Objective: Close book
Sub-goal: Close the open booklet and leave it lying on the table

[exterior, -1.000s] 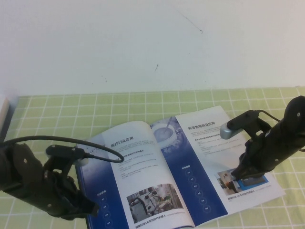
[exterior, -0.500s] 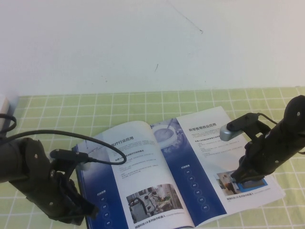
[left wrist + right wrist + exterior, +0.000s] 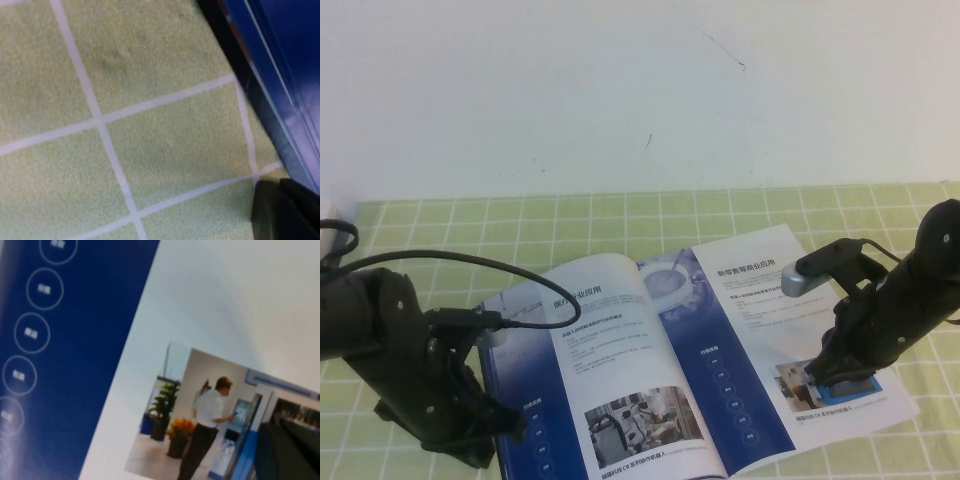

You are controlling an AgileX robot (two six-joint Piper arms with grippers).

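Book lies open. Left gripper sits low, book's left edge just beside it; right gripper tip rests on the right page. Spread or closed: can't tell for either. Risk: left tip misses under the cover, shoves book sideways, creases pages.

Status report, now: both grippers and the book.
Left gripper low over the cloth, at the left outer edge of the book. Right gripper down on the right page's photo. Book open, both pages showing.
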